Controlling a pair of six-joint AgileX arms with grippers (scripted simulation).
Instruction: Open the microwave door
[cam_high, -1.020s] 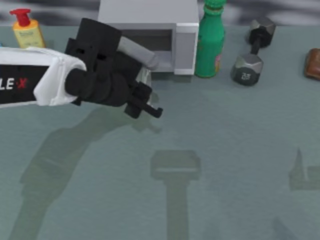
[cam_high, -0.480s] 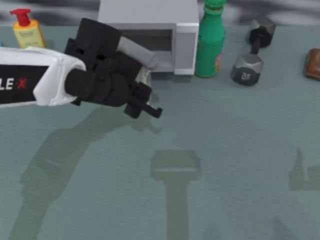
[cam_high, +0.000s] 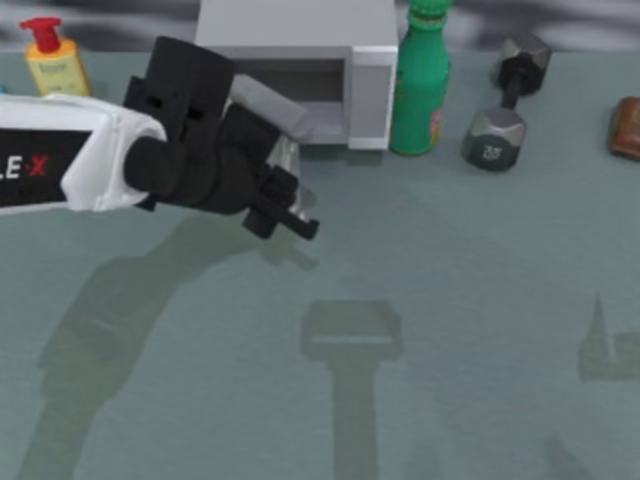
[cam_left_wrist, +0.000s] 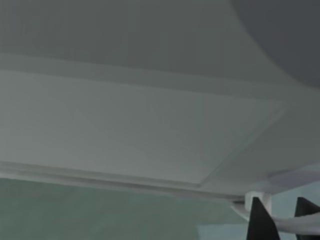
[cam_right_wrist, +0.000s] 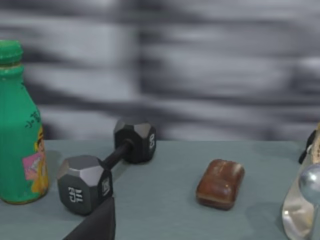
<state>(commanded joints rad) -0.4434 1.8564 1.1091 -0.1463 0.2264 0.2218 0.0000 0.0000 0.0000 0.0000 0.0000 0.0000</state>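
Microwave (cam_high: 300, 40) at back centre of table (cam_high: 450, 300), door (cam_high: 285, 130) swung out toward front-left. Left gripper (cam_high: 290, 212) pinching door handle (cam_left_wrist: 280, 220) at its free edge. Green bottle (cam_high: 420, 85) just right of microwave. Front of table open. Arm lettering reads "LE X". Right gripper just seen in its own wrist view.

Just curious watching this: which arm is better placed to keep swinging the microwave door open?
The left: its claw is already at the microwave door, which stands partly open. The right arm isn't visible near it.
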